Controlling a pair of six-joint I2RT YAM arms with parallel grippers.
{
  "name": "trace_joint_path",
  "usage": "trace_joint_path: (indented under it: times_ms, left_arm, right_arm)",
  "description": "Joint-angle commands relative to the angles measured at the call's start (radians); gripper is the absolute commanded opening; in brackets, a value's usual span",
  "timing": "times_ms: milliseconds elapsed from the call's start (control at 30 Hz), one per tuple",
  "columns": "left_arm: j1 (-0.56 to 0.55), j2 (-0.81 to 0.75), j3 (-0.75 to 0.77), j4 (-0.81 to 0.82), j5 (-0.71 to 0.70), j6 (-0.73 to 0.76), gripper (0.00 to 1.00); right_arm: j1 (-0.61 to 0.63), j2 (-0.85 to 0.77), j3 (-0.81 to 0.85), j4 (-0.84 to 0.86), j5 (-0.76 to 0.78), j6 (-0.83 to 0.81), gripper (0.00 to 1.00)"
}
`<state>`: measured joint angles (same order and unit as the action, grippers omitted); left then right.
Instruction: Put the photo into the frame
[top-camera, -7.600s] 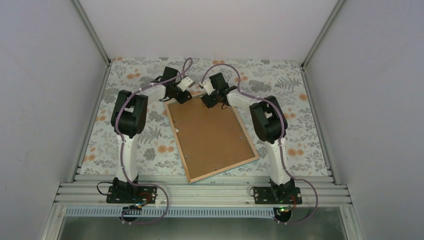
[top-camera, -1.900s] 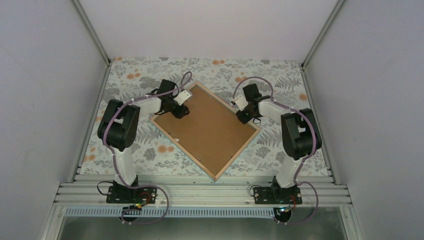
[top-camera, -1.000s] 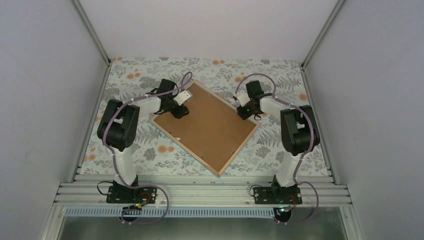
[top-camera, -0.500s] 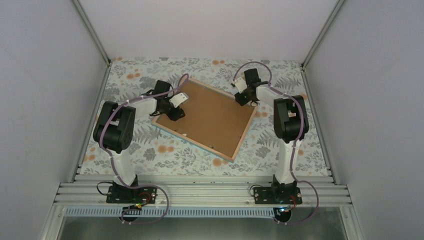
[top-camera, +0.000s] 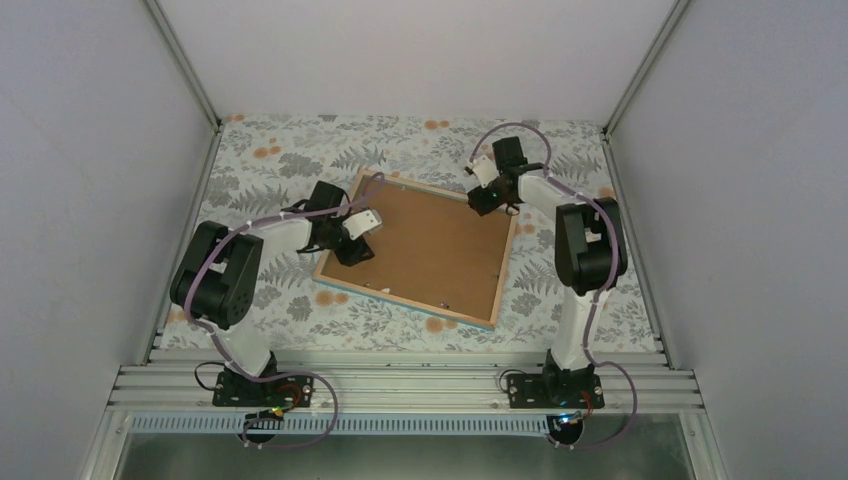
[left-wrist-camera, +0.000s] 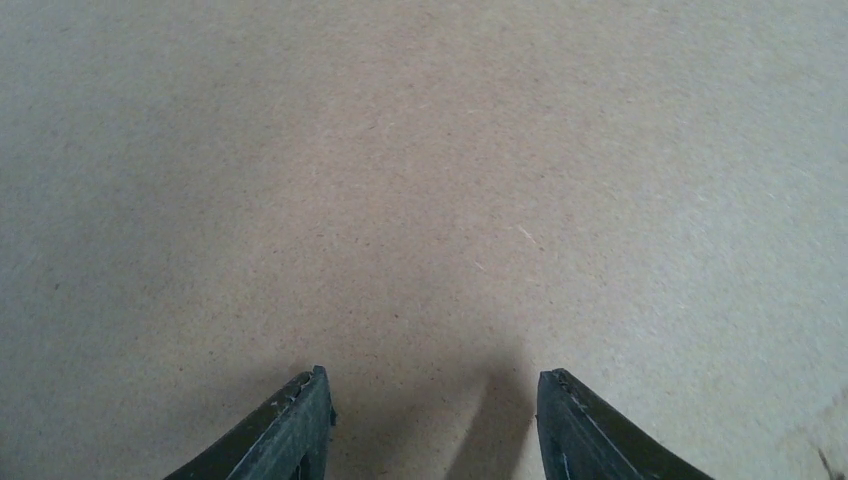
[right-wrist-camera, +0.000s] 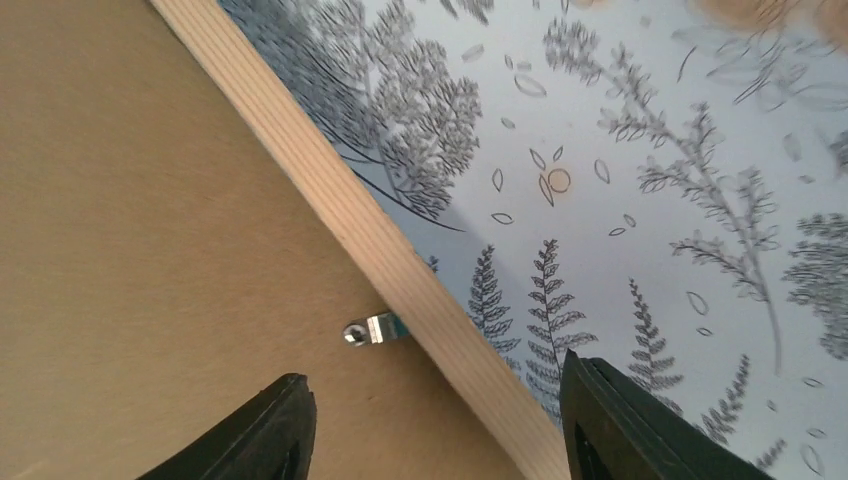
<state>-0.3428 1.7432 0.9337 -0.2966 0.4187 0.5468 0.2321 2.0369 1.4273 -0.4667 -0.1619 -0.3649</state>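
Note:
The frame (top-camera: 420, 308) lies face down on the flowered tablecloth, with its light wood back up and a teal strip along the near edge. A brown backing board (top-camera: 425, 245) fills it. The photo is hidden. My left gripper (top-camera: 352, 246) is open over the board's left part; in the left wrist view the gripper (left-wrist-camera: 435, 385) has only board (left-wrist-camera: 420, 180) under it. My right gripper (top-camera: 484, 200) is open at the far right corner. In the right wrist view the gripper (right-wrist-camera: 435, 385) straddles the wood rail (right-wrist-camera: 330, 200), near a small metal tab (right-wrist-camera: 370, 328).
The flowered tablecloth (top-camera: 270, 150) covers the table between plain grey walls. An aluminium rail (top-camera: 400, 385) with both arm bases runs along the near edge. Cloth (right-wrist-camera: 650, 200) shows beyond the frame's rail in the right wrist view.
The frame has turned counterclockwise on the cloth, its long sides now lying nearly across the table. The left gripper moved nearer and the right gripper moved to the right with it.

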Motion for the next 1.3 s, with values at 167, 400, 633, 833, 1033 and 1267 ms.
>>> trace_joint_path:
  times_ms: [167,400,633,833,1033,1267]
  left_arm:
    - [-0.115,-0.151,0.002,-0.131,0.149,0.243,0.65]
    - [-0.318,-0.16,0.059,-0.211,0.237,0.535,0.75]
    - [-0.492,0.019,0.234,-0.379,0.209,0.691,0.75]
    - [-0.558,0.145,0.339,-0.43,0.159,0.712,0.72]
    - [-0.59,0.206,0.391,-0.435,0.102,0.71,0.71]
    - [-0.608,0.254,0.418,-0.445,0.076,0.704,0.71]
  right_arm:
    - [-0.022,-0.242,-0.096,-0.137,-0.19,-0.024,0.63]
    - [-0.059,-0.317,-0.199,-0.214,-0.262,-0.023,0.6]
    - [-0.171,-0.363,-0.289,-0.213,-0.246,0.027,0.59]
    - [-0.254,-0.395,-0.371,-0.147,-0.201,0.059,0.62]
    - [-0.282,-0.325,-0.381,-0.123,-0.234,0.071,0.63]
    - [-0.284,-0.279,-0.377,-0.108,-0.306,0.084,0.63]
